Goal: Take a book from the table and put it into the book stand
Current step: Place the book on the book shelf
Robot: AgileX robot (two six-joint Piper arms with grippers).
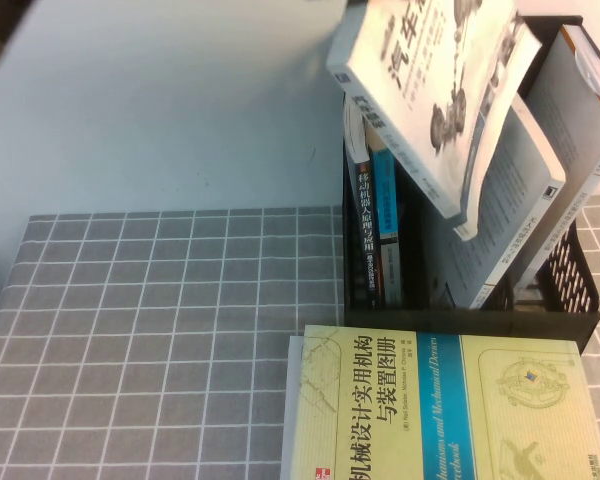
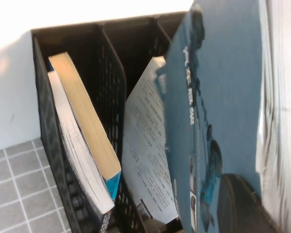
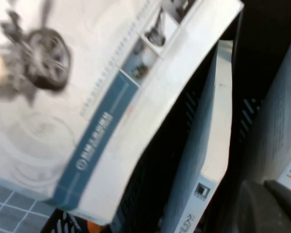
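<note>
1. The book [image 1: 435,95], thick with a white front and grey car-part drawings, hangs tilted above the book stand [image 1: 570,290], its lower corner over the middle slot and not yet down inside.
2. In the left wrist view the book's front cover, looking blue in shadow [image 2: 218,111], fills the frame beside the stand's black mesh wall [image 2: 53,160].
3. The left gripper [image 2: 242,206] shows only as a dark rounded finger pad lying against that cover at the lower edge of the left wrist view; whether its claw is pinching the book or merely resting there cannot be told.
4. The right gripper [image 3: 271,208] shows as a dark shape at the corner of its own view, close to the stand's slots; its fingers' state cannot be told either.
5. Neither gripper is visible in the high view.
6. The stand sits at the far right of the table [image 1: 160,330], already holding several leaning books, among them a grey-white paperback [image 1: 510,210].
7. A pale yellow-green book with a blue band [image 1: 450,410] lies flat on the checked cloth just in front of the stand.
</note>
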